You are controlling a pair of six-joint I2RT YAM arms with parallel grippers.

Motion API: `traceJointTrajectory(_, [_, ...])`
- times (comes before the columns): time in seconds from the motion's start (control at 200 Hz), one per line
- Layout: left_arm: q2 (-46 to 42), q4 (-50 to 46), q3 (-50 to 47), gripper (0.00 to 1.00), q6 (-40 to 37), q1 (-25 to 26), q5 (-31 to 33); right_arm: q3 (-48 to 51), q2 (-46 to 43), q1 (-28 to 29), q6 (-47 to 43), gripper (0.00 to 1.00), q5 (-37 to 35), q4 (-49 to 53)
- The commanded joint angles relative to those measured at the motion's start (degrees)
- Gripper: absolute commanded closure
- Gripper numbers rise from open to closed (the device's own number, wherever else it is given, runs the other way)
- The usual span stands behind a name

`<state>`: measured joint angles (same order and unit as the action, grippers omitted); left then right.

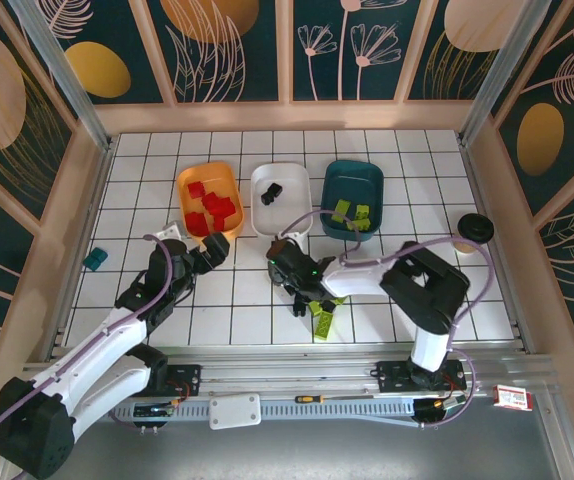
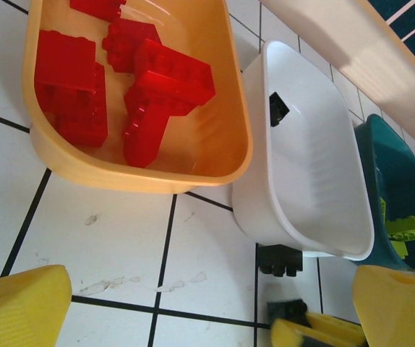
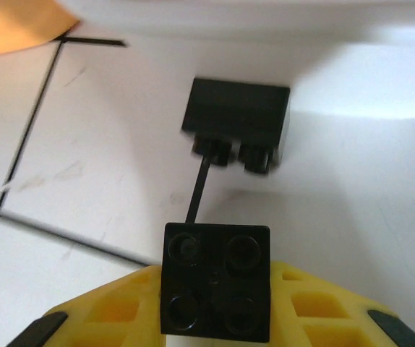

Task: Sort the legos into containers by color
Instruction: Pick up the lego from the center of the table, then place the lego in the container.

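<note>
Square four-stud black lego (image 3: 216,282), seemingly matte

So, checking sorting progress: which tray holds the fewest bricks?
The middle, white tray: just two black bricks lie in it; the orange tray holds several red bricks, the teal tray several green bricks.
</note>
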<state>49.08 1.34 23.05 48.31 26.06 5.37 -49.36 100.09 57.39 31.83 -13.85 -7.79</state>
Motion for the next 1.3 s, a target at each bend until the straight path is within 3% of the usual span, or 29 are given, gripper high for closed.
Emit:
traceJointTrajectory(0.0, [0.7, 1.4, -1.1, 0.01, -0.3, 0.1, -1.7, 1.6, -8.6, 0.1, -4.0, 0.76, 6.5, -4.7])
traceJointTrajectory(0.205, [1.5, 2.5, -2.3, 0.01, -1.1, 0.3, -3.5, -4.2, -12.0, -6.2, -7.3, 0.77, 10.4, -0.4])
traceJointTrajectory(0.36, [1.5, 2.3, -2.7, 0.02, -1.3, 0.3, -3.9, -13.4, -3.3, -12.3, -7.7, 0.77, 11.7, 3.1])
traceJointTrajectory(0.606, [2.4, 1.4, -2.7, 0.01, -1.7, 0.6, -4.8, -29.3, 12.0, -15.7, -7.5, 0.73, 9.7, 12.3])
traceJointTrajectory(0.651, [2.6, 1.3, -2.8, 0.01, -1.9, 0.6, -4.9, -30.6, 13.3, -15.9, -7.2, 0.68, 9.4, 12.9])
traceJointTrajectory(0.746, [3.0, 1.5, -2.5, 0.01, -2.5, 1.1, -5.3, -32.3, 14.3, -16.1, -7.5, 0.36, 8.9, 12.5])
traceJointTrajectory(0.856, [4.6, 1.2, -1.1, 0.02, -3.5, 2.9, -5.1, -31.1, 11.5, -16.1, -8.3, 0.27, 8.8, 10.2])
traceJointTrajectory(1.071, [10.5, 2.1, 2.4, 0.02, -4.8, 11.9, -1.7, -20.3, -0.1, -16.1, -6.7, 0.26, 7.1, 5.4])
traceJointTrajectory(1.296, [23.3, 5.6, 8.1, 0.04, -6.3, 21.6, 2.7, -6.7, -11.8, -16.1, -4.3, 0.26, 4.7, 2.4])
